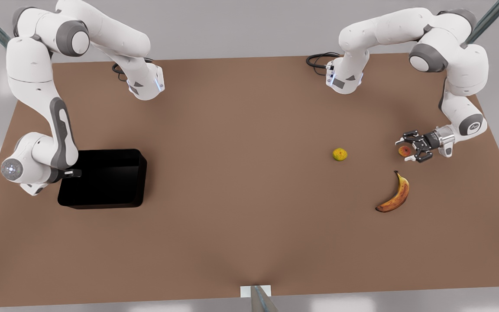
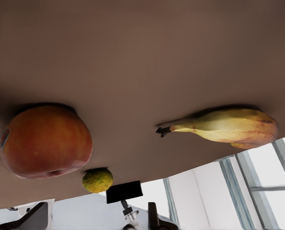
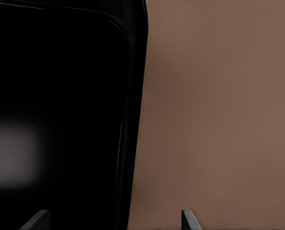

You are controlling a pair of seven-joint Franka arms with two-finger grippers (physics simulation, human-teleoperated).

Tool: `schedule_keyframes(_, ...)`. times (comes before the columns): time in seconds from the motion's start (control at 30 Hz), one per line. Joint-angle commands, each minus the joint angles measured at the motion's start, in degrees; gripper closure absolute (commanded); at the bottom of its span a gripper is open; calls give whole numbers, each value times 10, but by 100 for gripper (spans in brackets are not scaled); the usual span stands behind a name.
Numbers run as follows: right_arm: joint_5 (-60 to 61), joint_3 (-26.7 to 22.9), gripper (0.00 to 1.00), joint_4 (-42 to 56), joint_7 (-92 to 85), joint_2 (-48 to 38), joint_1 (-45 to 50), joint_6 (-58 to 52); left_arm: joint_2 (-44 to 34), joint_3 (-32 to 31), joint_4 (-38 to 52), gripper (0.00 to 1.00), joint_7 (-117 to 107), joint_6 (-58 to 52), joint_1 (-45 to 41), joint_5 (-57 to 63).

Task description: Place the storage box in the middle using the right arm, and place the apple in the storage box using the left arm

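Table (image 1: 249, 225): a wide brown top carried everything, with the two arms reaching in from its far edge.
Storage box (image 1: 102, 180): the black bin sat toward the front view's left, well away from the middle, so the move to the centre looked not yet done.
Right tool (image 1: 72, 173): it was at the box's wall on the front view's left side; in the right wrist view its two fingers (image 3: 188, 220) stood spread on either side of the wall, one over the dark inside and one over bare table, not yet pinched.
Left tool (image 1: 407, 149): out on the front view's right, fingers apart around the apple, not clamped as far as I could see.
Banana (image 1: 394, 195): it lay near the apple, toward the table's near edge.
Apple (image 1: 404, 151): it rested on the table between the open fingers, far from the box.
Yellow-green fruit (image 1: 339, 154): it sat alone between the apple and the middle.
Risk: the glossy thin wall might slip or the box might tilt if pinched off-centre; the small round apple could roll out on closing.
In the way: the yellow-green fruit lay close to the apple's likely path toward the centre.
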Motion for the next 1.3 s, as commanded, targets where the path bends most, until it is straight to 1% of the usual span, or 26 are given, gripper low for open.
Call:
schedule_keyframes(0.0, 0, 0, 15, -1, 0, 0, 0, -1, 1, 0, 1, 0, 1, 0, 0, 7)
schedule_keyframes(0.07, 1, 0, 48, 0, 0, 2, 0, -10, 9, 1, -4, 0, 33, -5, 8, 24)
schedule_keyframes(0.1, 1, 0, 58, 1, -1, 2, 0, -13, 12, 3, -5, 0, 38, -5, 8, 27)
schedule_keyframes(0.17, 1, 0, 66, 2, -17, 5, -1, -15, 16, 3, -5, 0, 39, -4, 9, 27)
schedule_keyframes(0.3, 2, 0, 72, 5, -19, 5, -1, -16, 34, 4, 0, 0, 20, 4, 18, -9)
schedule_keyframes(0.33, 2, 0, 73, 5, -20, 5, -1, -17, 36, 4, 0, 0, -44, 1, 19, -17)
schedule_keyframes(0.43, 2, 0, 78, 7, -20, 5, -1, -17, 43, 4, -2, 0, -47, -2, 20, -32)
schedule_keyframes(0.6, 2, 0, 79, 9, -21, 6, -1, -18, 46, 5, -2, 0, -31, -1, 36, -48)
schedule_keyframes(0.73, 4, 4, 79, 24, -41, 13, 3, -18, 60, 5, -2, 0, -15, 4, 40, -52)
schedule_keyframes(0.8, 13, 6, 79, 45, -79, 12, 7, -38, 62, -2, -2, 0, -14, 6, 40, -54)
schedule_keyframes(0.9, 14, 32, 79, 59, -84, 6, 19, -38, 63, -11, -4, 0, -17, 6, 40, -62)
schedule_keyframes(0.97, 14, 67, 79, 71, -85, -4, 29, -38, 64, -18, -6, 0, -18, 7, 40, -67)
schedule_keyframes(1.0, 14, 90, 79, 82, -84, -7, 33, -38, 64, -18, -6, 4, -20, 7, 40, -70)
schedule_keyframes(1.03, 13, 110, 79, 93, -84, -6, 43, -37, 64, -18, -10, 18, -21, 7, 40, -73)
schedule_keyframes(1.07, 14, 111, 79, 106, -76, -4, 83, -37, 65, -18, -12, 39, -22, 7, 40, -79)
schedule_keyframes(1.1, 15, 111, 79, 119, -76, 2, 110, -34, 65, -18, -13, 49, -22, 7, 40, -79)
schedule_keyframes(1.13, 25, 113, 79, 127, -75, 5, 146, -27, 66, -18, -13, 62, -22, 7, 40, -80)
schedule_keyframes(1.17, 83, 113, 79, 142, -75, 24, 184, -27, 66, -18, -13, 63, -24, 7, 40, -82)
schedule_keyframes(1.2, 112, 113, 79, 167, -74, 47, 219, -30, 66, -18, -13, 76, -31, 7, 40, -82)
schedule_keyframes(1.23, 139, 113, 79, 191, -73, 64, 245, -35, 66, -18, -13, 79, -37, 7, 40, -82)
schedule_keyframes(1.27, 176, 113, 79, 208, -69, 85, 274, -34, 66, -18, -13, 79, -41, 7, 40, -84)
